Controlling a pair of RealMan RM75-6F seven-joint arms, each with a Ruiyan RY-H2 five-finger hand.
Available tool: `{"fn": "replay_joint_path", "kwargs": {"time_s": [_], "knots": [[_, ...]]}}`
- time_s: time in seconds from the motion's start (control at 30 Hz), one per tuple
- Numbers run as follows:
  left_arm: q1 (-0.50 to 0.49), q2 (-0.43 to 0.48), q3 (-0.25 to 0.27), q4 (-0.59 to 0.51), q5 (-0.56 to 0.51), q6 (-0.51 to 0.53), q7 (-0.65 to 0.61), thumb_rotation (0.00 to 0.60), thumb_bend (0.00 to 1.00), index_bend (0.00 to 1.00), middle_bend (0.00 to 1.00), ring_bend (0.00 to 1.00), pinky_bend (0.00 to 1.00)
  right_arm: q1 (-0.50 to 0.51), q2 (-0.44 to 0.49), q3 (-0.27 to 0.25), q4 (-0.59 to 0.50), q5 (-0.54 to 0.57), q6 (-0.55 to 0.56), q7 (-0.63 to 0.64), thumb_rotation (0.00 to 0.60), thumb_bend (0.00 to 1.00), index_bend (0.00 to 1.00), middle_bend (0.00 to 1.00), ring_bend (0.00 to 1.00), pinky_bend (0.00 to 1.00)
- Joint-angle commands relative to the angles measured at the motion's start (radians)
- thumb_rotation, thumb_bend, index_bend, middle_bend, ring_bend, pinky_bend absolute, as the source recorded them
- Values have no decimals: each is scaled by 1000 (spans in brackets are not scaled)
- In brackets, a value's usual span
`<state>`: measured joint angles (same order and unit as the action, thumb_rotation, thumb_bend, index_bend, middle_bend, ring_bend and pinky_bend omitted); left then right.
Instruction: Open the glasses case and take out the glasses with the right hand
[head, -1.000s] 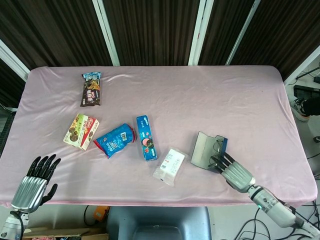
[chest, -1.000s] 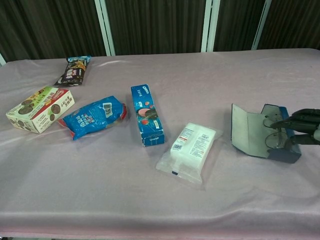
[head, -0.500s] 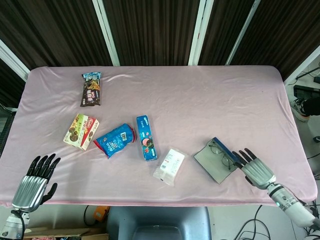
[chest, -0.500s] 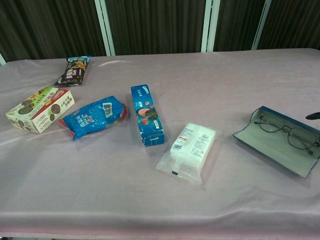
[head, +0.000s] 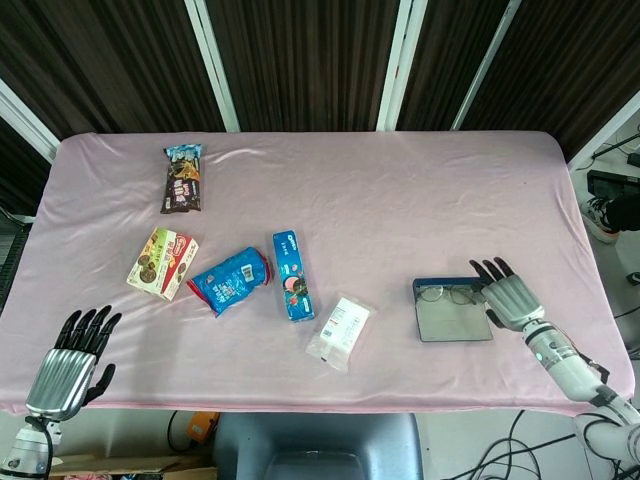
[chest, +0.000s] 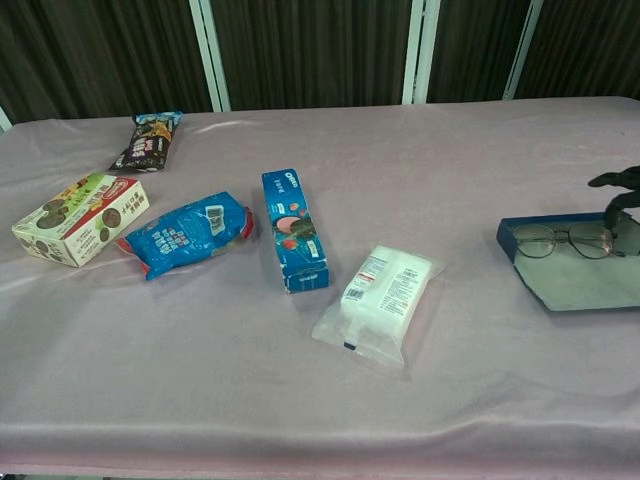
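The blue glasses case lies open and flat on the pink cloth at the front right, grey lining up. The glasses rest folded in its far half. In the chest view the case and glasses sit at the right edge. My right hand is at the case's right end with fingers spread, holding nothing that I can see. Only its dark fingertips show in the chest view, just above the glasses' right end. My left hand hovers open at the table's front left corner.
Left of the case lie a white tissue pack, a blue biscuit box, a blue snack bag, a cookie box and a dark snack bag. The table's front edge runs close to my left hand.
A second ago the right hand reached into the case with its lid open to the left. It then let go. The case now lies flat and turned square, with the hand at its right end.
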<state>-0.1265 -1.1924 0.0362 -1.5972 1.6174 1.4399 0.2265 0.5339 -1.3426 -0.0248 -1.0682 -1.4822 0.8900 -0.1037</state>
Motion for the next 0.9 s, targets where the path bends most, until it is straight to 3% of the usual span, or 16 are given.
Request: {"fn": "replay_joint_path", "kwargs": {"time_s": [0.03,0.17,0.3,0.43,0.63,0.77,0.9], "knots": [[-2,-2,-1,0,-2,-4,4,600,391,0,0,0,0,20,-16,20,11,9,-8,1,600,527,409,0,0,0],[-2,-3,4,-3,3,-5,10,600,392,0,0,0,0,31,-14,22,-5,2,-12,21,600,527,414,0,0,0],[3,0,7,-4,12,8,1,600,391,0,0,0,0,-1,30,-2,-46,-51,77,79,600,527,423,0,0,0],[-1,2,11,-2,14,-1,-3,600,391,0,0,0,0,-14,50,14,-50,-60,138,138,600,527,424,0,0,0],[-1,2,14,-3,23,1,-3,600,391,0,0,0,0,12,49,44,-55,-32,109,148,600,532,440,0,0,0],[2,5,11,-2,20,9,-8,600,391,0,0,0,0,91,-11,81,-18,34,-38,87,600,538,471,0,0,0],[1,7,10,0,18,7,-13,600,390,0,0,0,0,119,-64,93,25,75,-95,39,600,539,483,0,0,0]]}}
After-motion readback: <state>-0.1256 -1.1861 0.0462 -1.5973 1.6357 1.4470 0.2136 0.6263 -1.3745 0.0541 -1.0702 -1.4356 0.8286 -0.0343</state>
